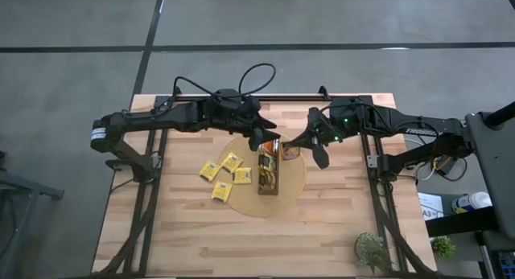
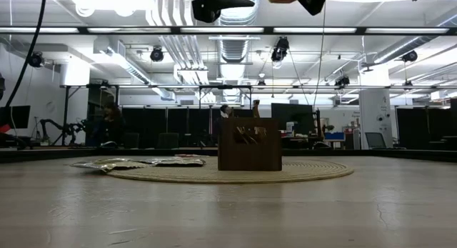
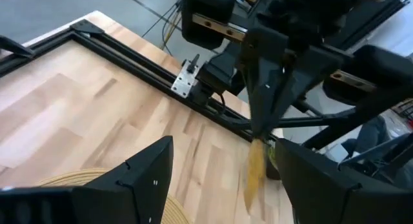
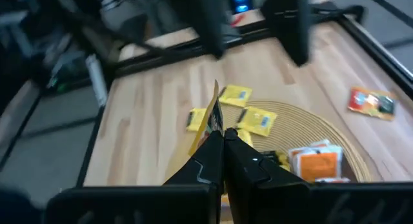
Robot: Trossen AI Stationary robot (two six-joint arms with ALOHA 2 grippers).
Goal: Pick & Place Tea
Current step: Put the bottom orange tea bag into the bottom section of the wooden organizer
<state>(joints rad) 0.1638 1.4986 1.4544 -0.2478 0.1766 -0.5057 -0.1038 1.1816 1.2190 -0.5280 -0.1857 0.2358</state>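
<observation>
- You are working over a pale wooden table (image 1: 201,239) with a black frame rail (image 1: 265,96) along its far edge; grey floor surrounds it.
- From table height, you look into a large room with ceiling lights, ducts and dark desks far behind.
- A round tan woven disc (image 1: 294,181) lies at the middle of the table.
- On the disc stands a narrow dark-brown tray (image 1: 268,173). From above, its long axis runs from the far edge toward the near edge. It holds sachets standing on edge.
- Four yellow sachets (image 1: 225,175) lie flat in a loose cluster on the disc's left rim and on the wood just beside it.
- A small potted plant (image 1: 372,249) sits at the table's near right corner.
- Your right gripper (image 4: 222,135) is raised above the disc, its fingers clenched on one yellow tea sachet (image 4: 208,124).
- That held sachet stands on edge. Its long side points down and away from the fingertips, tilted slightly. You see it nearly edge-on in the right wrist view.
- In the left wrist view the same sachet hangs below the right gripper as a thin yellow strip.
- An orange sachet (image 1: 290,152) shows from above between the two grippers, in the tray's far end.
- Your left gripper (image 3: 219,169) hovers above it, fingers spread apart and holding nothing.
- At table height both grippers sit high above the tray.
</observation>
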